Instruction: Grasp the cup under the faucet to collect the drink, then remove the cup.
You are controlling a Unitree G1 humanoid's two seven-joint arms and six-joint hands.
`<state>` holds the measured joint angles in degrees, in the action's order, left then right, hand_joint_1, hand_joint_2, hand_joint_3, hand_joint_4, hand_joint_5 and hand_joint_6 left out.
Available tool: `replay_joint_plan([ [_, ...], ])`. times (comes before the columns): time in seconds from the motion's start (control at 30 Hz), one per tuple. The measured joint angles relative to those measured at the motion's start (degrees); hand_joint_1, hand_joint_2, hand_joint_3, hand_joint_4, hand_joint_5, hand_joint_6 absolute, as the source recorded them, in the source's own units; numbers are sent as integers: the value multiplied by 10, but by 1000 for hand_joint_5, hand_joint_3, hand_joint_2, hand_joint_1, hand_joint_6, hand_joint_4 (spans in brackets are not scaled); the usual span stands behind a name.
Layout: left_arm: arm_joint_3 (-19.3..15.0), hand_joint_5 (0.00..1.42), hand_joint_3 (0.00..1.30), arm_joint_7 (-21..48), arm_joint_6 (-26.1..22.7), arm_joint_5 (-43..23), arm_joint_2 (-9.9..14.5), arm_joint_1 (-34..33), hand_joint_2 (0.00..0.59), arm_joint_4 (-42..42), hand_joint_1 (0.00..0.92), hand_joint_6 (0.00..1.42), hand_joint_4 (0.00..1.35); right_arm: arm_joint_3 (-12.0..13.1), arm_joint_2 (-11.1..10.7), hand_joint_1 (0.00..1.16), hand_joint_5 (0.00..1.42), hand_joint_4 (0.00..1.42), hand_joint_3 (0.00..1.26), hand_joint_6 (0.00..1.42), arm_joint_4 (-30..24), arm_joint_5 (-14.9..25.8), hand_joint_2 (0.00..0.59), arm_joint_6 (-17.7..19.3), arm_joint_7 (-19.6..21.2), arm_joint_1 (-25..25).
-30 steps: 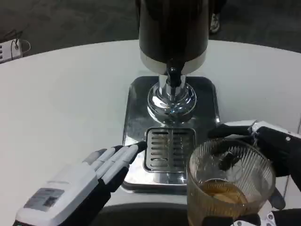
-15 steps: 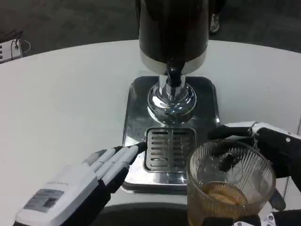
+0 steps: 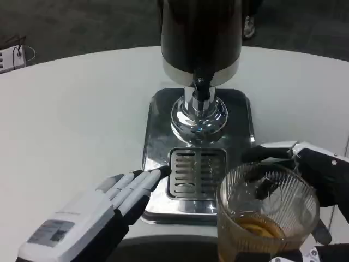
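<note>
You see the ribbed clear glass cup (image 3: 267,215) upright at the lower right, partly filled with amber drink, away from the black faucet (image 3: 200,87), beside the drip grate (image 3: 196,173).

Right hand (image 3: 313,183) held cup (image 3: 266,215) still near the near edge; left hand (image 3: 92,215) stayed still

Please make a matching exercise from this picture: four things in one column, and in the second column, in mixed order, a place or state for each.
Things:
1. Ribbed clear glass cup
2. Slotted metal drip grate
3. Left hand
4. Black faucet spout

Places or states:
A. fingers flat at the shiny steel tray's edge
B. held by the right hand, amber drink inside
C. under the dark dispenser tank
D. bare, in front of the chrome column

Pairs: 1-B, 2-D, 3-A, 4-C
</note>
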<state>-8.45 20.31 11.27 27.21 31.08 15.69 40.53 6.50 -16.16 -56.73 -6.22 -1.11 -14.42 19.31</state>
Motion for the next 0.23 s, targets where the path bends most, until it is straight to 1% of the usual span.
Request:
replay_joint_plan([
  [0.23, 0, 0, 0, 1, 0, -1, 0, 2, 61, 0, 0, 0, 0, 0, 0, 985, 1357, 1222, 1061, 1424, -1, 0, 97, 0, 0, 2],
])
